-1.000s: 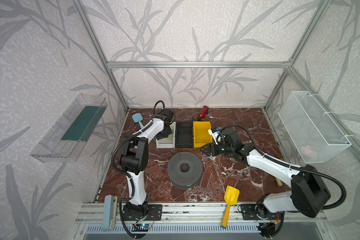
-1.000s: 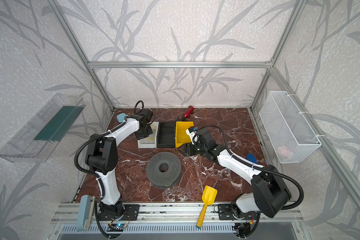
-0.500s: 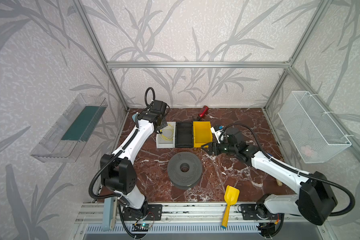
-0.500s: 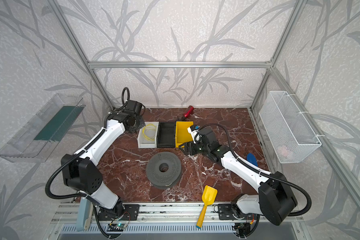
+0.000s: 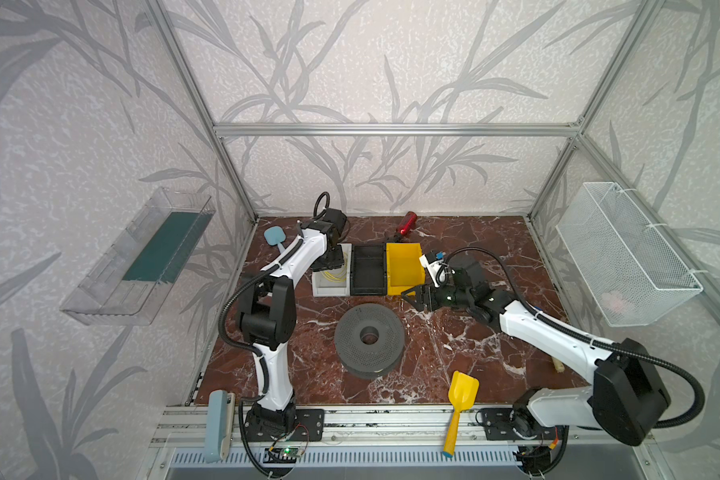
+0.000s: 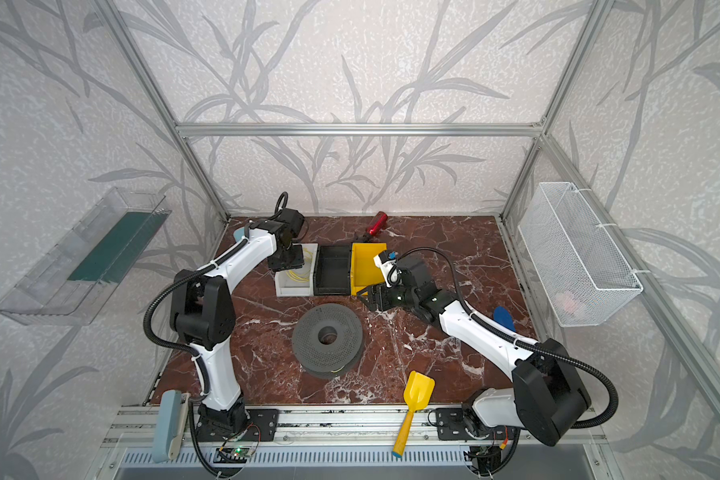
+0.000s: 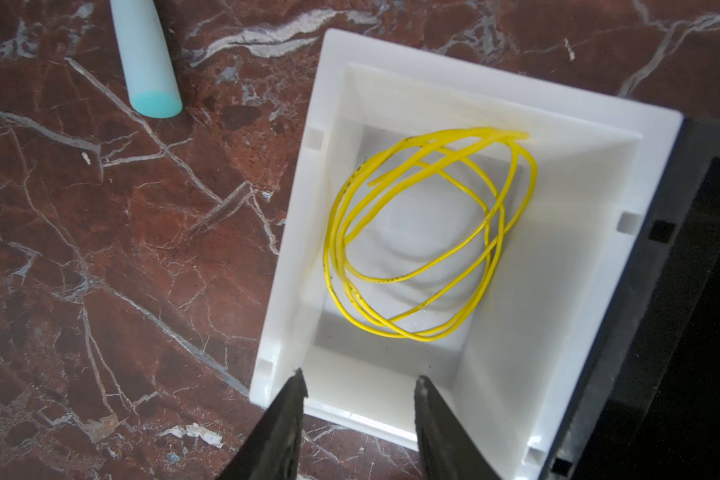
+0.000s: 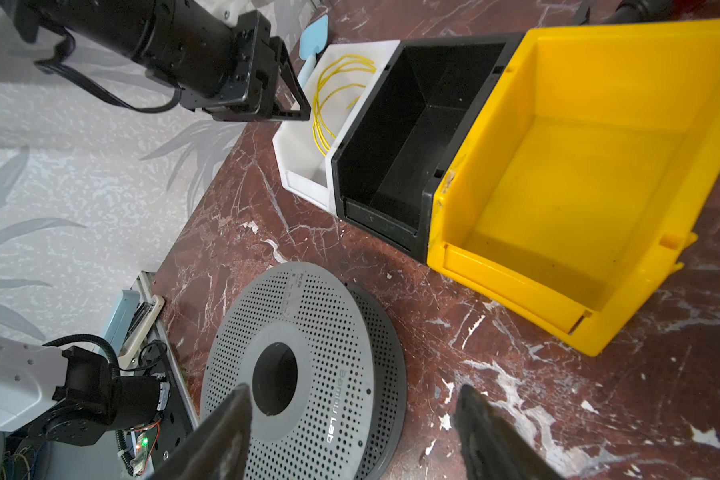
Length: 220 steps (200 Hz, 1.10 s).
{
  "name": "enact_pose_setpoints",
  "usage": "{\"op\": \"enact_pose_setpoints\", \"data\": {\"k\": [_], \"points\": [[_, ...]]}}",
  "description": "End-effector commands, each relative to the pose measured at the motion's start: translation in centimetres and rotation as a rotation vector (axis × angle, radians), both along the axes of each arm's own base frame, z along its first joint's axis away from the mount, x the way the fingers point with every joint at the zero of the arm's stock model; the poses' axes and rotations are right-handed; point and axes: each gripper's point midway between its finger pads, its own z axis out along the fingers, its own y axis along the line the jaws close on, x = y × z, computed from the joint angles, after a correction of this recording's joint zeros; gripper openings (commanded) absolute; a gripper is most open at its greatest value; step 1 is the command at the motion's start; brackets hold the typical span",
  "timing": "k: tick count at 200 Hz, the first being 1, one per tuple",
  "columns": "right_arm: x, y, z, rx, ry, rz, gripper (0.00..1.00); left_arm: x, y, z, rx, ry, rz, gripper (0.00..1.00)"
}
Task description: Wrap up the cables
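The cables are one thin yellow wire [image 7: 334,249] coiled in loose loops on the floor of a white bin [image 7: 292,232], and show in both top views [image 5: 333,274] [image 6: 298,274]. My left gripper [image 7: 360,378] hovers over that bin's near end [image 5: 329,262], open, with nothing between its fingers and clear of the wire. My right gripper [image 8: 352,390] is open and empty, well above the table [image 5: 410,296] between the yellow bin's front and a grey perforated spool [image 8: 304,365] [image 5: 368,332].
A black bin [image 5: 368,270] and a yellow bin [image 5: 404,266] stand to the right of the white bin [image 5: 329,289]. A light blue spatula [image 7: 150,62] lies to the left of it, a red-handled tool [image 5: 406,220] at the back, a yellow shovel [image 5: 460,399] at the front edge. A wire basket [image 5: 624,257] hangs on the right wall.
My left gripper has gone from shut to open over the white bin, and the left arm has shifted and come back there. The wire lies loose in the bin. The right arm has barely moved.
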Motion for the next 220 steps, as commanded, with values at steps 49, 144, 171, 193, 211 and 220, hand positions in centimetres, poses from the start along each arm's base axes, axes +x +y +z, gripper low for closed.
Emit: {"op": "enact_pose_setpoints", "data": {"k": [49, 144, 171, 193, 211, 220], "points": [[0.7, 0.5, 0.4, 0.003, -0.027, 0.017, 0.76, 0.4, -0.5, -1.7, 0.006, 0.065, 0.042, 0.62], [1.0, 0.0, -0.3, 0.016, -0.009, 0.027, 0.76, -0.1, 0.2, -3.7, 0.037, 0.094, 0.133, 0.56], [1.0, 0.0, -0.4, 0.018, -0.003, 0.026, 0.76, 0.3, 0.1, -4.5, 0.038, 0.092, 0.137, 0.54], [0.9, 0.0, -0.5, 0.017, 0.003, 0.025, 0.76, 0.6, 0.1, -4.9, 0.043, 0.090, 0.136, 0.51], [0.9, -0.1, -0.7, 0.012, 0.007, 0.022, 0.76, 0.8, 0.2, -5.1, 0.052, 0.090, 0.142, 0.40], [0.9, -0.1, -0.9, 0.009, 0.011, 0.021, 0.76, 0.8, 0.4, -5.0, 0.059, 0.094, 0.150, 0.33]]}}
